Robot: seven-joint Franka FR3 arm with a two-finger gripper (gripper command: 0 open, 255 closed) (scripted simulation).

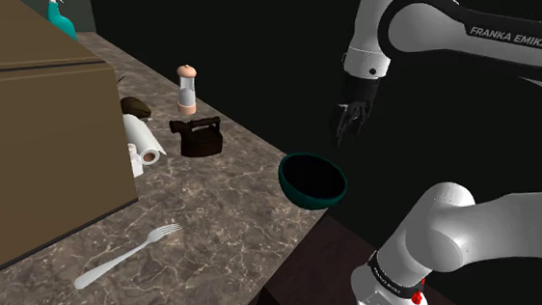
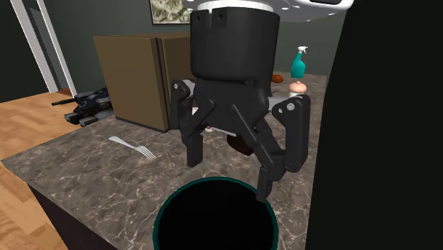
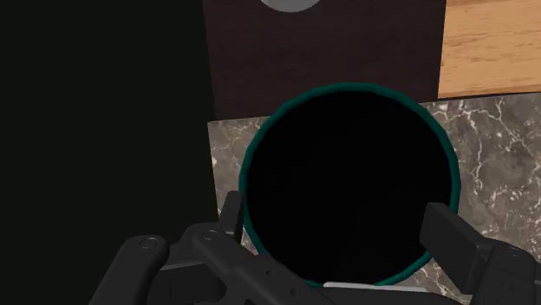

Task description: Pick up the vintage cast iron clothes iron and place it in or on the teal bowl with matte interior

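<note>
Hand (image 1: 345,131) hangs wide open and empty above the teal bowl (image 1: 301,195) at a bench (image 1: 215,218) corner; the dark iron (image 1: 199,138) stands well apart.

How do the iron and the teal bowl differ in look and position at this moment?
The iron is dark brown and blocky, with a handle on top; the bowl is round, teal outside and black inside. The iron sits back on the counter beside a pale grinder; the bowl sits at the counter's edge, under the open gripper. Both rest upright on the marbled counter, and neither is held.
</note>
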